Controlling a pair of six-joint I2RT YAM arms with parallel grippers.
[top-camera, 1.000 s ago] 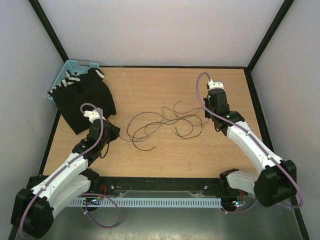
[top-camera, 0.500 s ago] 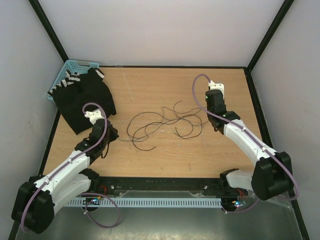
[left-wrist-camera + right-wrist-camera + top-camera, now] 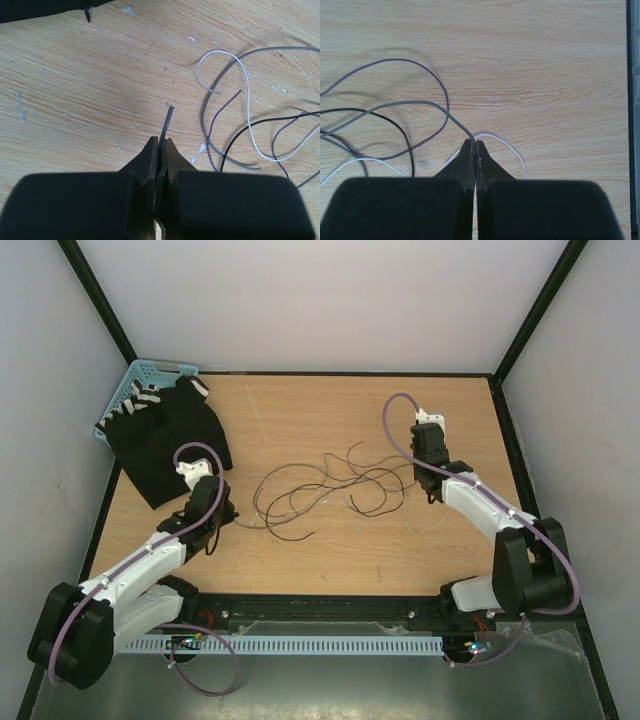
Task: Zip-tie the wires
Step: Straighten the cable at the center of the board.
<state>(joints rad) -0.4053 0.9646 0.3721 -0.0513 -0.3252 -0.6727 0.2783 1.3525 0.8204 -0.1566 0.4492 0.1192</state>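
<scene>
Wooden desk [image 3: 330, 410]: bearing all items. At the far left corner, a black cloth with white stripes [image 3: 170, 440], draped half out of a blue basket [image 3: 150, 368]; no part in the job.

Wires [image 3: 330, 480]: sprawled loose at mid-desk, between the two arms. Shown by the wrist views as grey, white, purple and black strands, curling and crossing. Judged near weightless, limp and springy; likely to slide on the wood and to spring out of any gather. Best taken where several strands run together, not at a single free end. Pulling one strand alone: probable drag on the rest.

Right gripper [image 3: 432, 490]: at the tangle's right edge. Fingers pressed together, with a grey strand running straight into the tips, apparently pinched there; a white loop just behind.

Left gripper [image 3: 222, 512]: just left of the tangle, near the cloth's hem. Fingers clamped on a grey wire [image 3: 168, 120], with a short free end poking past the tips, tilted slightly right, over bare wood and apart from the nearest other wire.

Zip tie: not made out in any view. Judged light, slick, stiff lengthwise yet bendable. Suited to threading when held near one end; liable to twist in the grip.
</scene>
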